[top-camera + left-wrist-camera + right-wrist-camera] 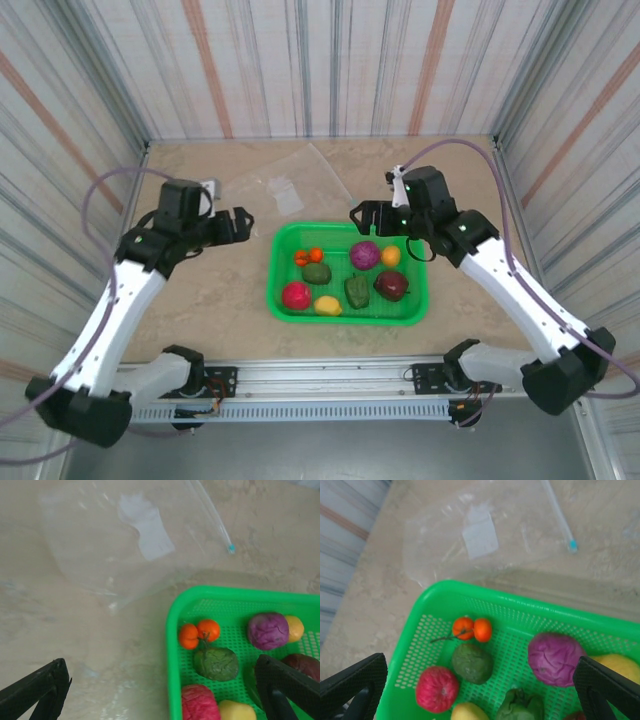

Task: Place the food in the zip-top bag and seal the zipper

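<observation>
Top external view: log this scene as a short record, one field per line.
zip-top bag: clear, lying flat on the table behind the basket, nothing inside
zipper: pale strip along the bag's right edge; open or sealed cannot be told
basket: green mesh, centre of the table
food: all pieces in the basket, none in the bag
left hand: open, empty, left of the basket
right hand: open, empty, over the basket's far rim
task stage: no food moved yet
</observation>
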`<state>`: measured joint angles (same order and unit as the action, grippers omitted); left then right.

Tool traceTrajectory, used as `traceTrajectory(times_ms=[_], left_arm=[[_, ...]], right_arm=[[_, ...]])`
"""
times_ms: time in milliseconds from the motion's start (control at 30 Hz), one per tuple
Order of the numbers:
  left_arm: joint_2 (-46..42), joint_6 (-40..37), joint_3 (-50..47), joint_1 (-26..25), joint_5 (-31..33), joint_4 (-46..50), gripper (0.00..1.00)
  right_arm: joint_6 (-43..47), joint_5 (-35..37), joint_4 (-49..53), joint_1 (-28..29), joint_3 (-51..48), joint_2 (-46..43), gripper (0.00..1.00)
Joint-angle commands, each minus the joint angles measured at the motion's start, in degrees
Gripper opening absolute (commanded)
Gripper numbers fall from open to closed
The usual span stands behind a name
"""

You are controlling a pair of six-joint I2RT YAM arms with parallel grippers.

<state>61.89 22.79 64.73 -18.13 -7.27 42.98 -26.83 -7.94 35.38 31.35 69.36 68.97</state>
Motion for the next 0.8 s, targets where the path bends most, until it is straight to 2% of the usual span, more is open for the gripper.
traceTrajectory(times_ms=[0,167,267,333,433,500,567,633,767], left_arm=[[7.0,4.1,0.9,1.2,-9.9,-7.0,0.99],[18.4,7.6,1.8,4.5,-13.2,-13.2,0.97],[24.0,9.9,2.2,6.6,-14.4,-16.9,0.96],[27.8,11.0,3.4,7.8,-14.6,-18.8,0.96],[34.5,9.9,7.9,8.8,-18.9,-19.3,0.93],[39.4,7.4,12.8,8.7,-21.9,-15.0,0.89],[40.9,6.0,13.2,8.2,-21.0,-13.5,0.88],[41.2,4.2,12.7,8.2,-18.6,-12.4,0.89],[43.6,0.2,15.6,8.6,-9.3,-6.0,0.89]], right_arm=[[1.7,-1.7,3.3,-1.0,7.1,6.2,1.00],[2.3,-5.5,3.2,-2.5,15.2,19.2,1.00],[2.0,-3.8,-0.1,-3.0,18.0,23.9,0.99],[1.4,-5.6,-2.2,-4.9,20.2,27.1,0.99],[1.9,-7.7,-5.3,-7.9,22.2,32.2,0.99],[2.0,-9.0,-2.0,-10.0,28.1,38.6,0.95],[2.3,-13.3,-0.7,-11.6,33.2,44.7,0.91],[3.7,-14.1,0.2,-12.2,37.4,49.8,0.90],[6.0,-14.8,4.2,-13.7,49.2,59.1,0.89]])
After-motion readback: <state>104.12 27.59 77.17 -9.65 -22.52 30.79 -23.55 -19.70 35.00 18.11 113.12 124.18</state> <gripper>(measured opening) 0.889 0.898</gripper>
